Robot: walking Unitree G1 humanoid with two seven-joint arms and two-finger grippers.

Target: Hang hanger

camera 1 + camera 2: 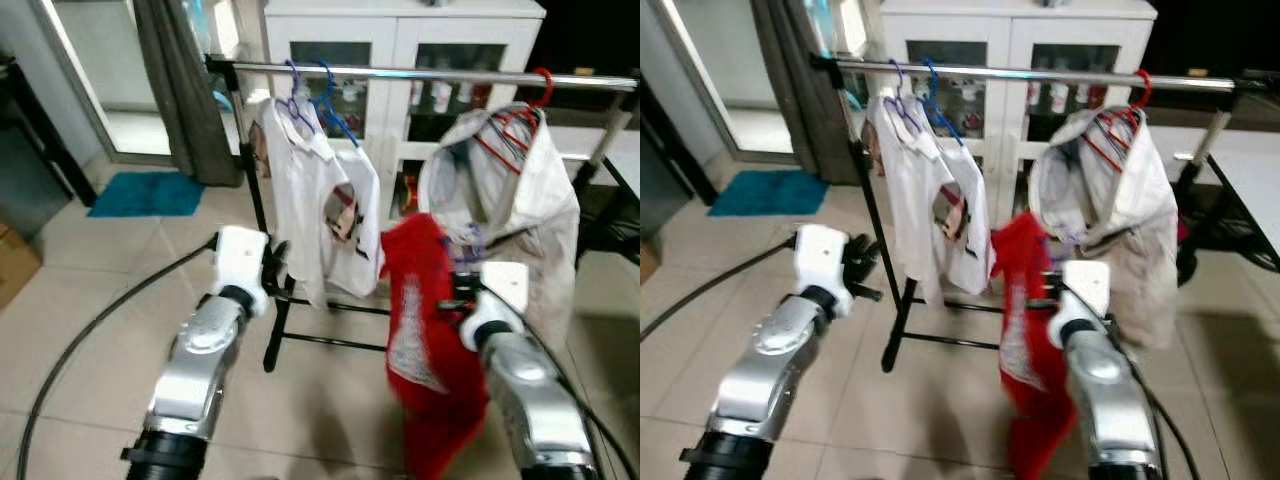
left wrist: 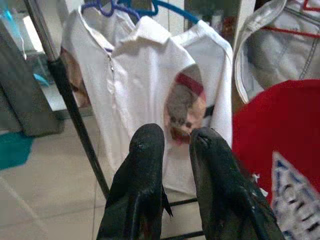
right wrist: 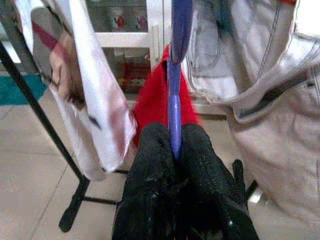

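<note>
A chrome clothes rail (image 1: pixel 430 75) crosses in front of me at head height. Two white shirts (image 1: pixel 310 190) hang from it on a purple and a blue hanger, and a pale jacket (image 1: pixel 510 190) hangs on a red hanger (image 1: pixel 543 85). My right gripper (image 3: pixel 173 137) is shut on the stem of a purple hanger (image 3: pixel 175 75) carrying a red shirt (image 1: pixel 425 310), held below the rail between the white shirts and the jacket. My left gripper (image 2: pixel 177 137) is raised toward the white shirts, fingers slightly apart and holding nothing.
A white cabinet (image 1: pixel 400 40) stands behind the rack. The rack's black post and foot (image 1: pixel 275 340) are between my arms. A grey curtain (image 1: pixel 185 90) and a teal mat (image 1: pixel 147 193) lie to the left. A black cable (image 1: pixel 90 320) curves over the tiled floor.
</note>
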